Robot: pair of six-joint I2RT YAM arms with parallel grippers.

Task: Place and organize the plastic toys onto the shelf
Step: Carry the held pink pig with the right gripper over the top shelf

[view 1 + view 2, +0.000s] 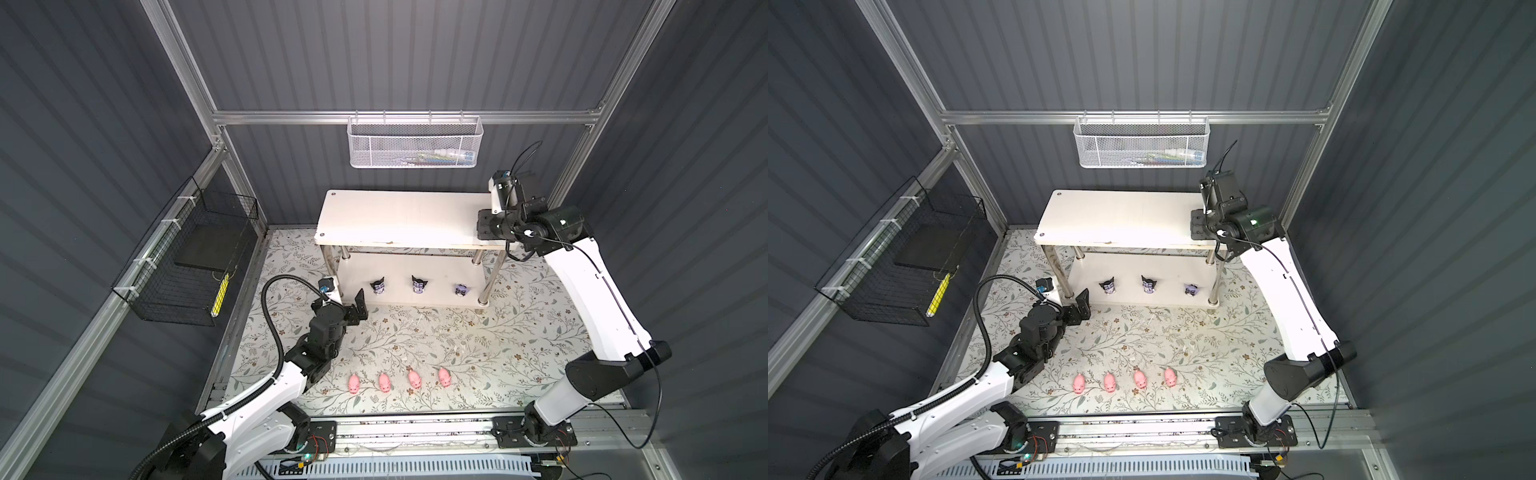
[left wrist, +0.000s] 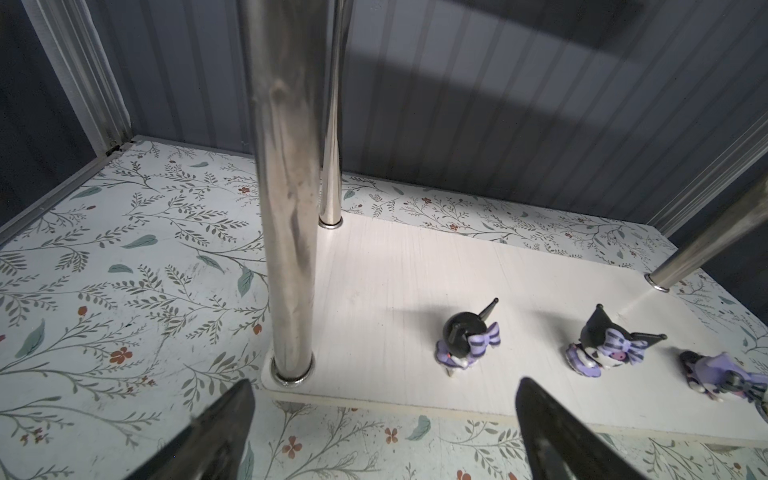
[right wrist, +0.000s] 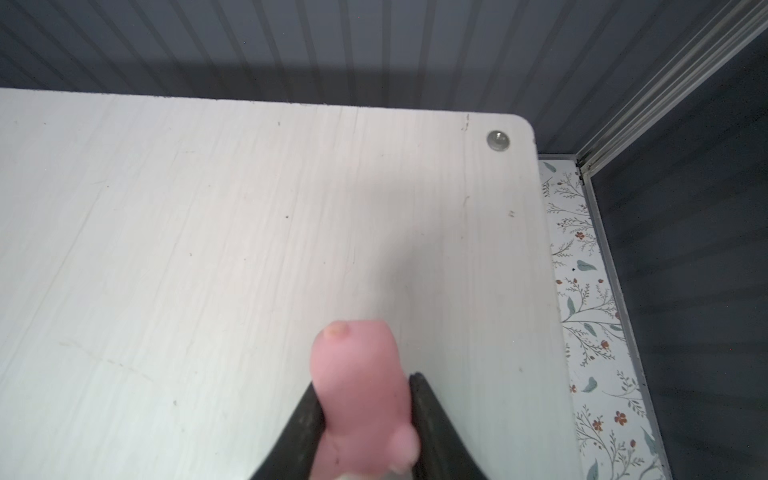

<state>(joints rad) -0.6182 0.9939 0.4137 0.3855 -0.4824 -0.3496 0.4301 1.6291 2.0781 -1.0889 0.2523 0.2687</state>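
Five pink pigs are showing, one sitting between the right fingers; three purple figures are standing near the left fingers.

pink pig blurred, purple figure cut off

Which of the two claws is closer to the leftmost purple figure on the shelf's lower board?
Left. The left gripper hangs open right beside that purple figure, off a corner of the lower board; the right gripper is over the top board, gripping a pink pig.
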